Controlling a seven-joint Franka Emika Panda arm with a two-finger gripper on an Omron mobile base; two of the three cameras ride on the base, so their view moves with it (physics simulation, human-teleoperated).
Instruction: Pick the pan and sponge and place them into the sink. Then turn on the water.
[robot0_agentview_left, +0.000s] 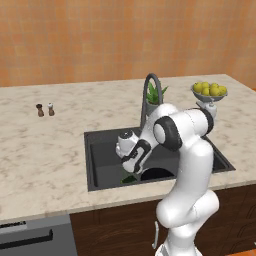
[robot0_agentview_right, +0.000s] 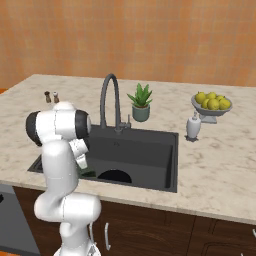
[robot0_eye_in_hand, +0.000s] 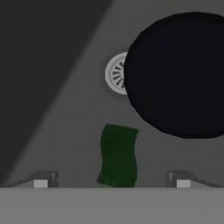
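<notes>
1. Dark green on top, the sponge (robot0_eye_in_hand: 118, 155) is a small flat rectangle lying on the floor of the sink (robot0_agentview_left: 95, 160). In the hand view it sits between the two finger tips, apart from both. In the left base view a sliver of it shows under the arm, near the sink's front wall.
2. Black all over, the pan (robot0_eye_in_hand: 179, 74) is round and shallow and rests on the sink floor just beside the sponge, not touching it. Its rim overlaps one side of the round metal drain (robot0_eye_in_hand: 116, 73). From the base views it shows as a dark arc by the front wall, and its handle cannot be made out.
3. The end effector (robot0_eye_in_hand: 111, 180) hangs low inside the sink over the sponge, fingers spread wide and holding nothing.
4. The sink is a dark grey rectangular basin set into a pale, speckled stone bench (robot0_agentview_right: 220, 165), with a tall grey arched faucet (robot0_agentview_right: 109, 100) at its back edge.
5. On the bench stand a potted plant (robot0_agentview_right: 140, 102), a white soap bottle (robot0_agentview_right: 193, 126), a bowl of lemons (robot0_agentview_right: 211, 104) and two small shakers (robot0_agentview_left: 45, 109).
6. Behind is an orange tiled wall (robot0_agentview_left: 125, 35); below are dark wood cabinet fronts (robot0_agentview_right: 150, 225).
</notes>
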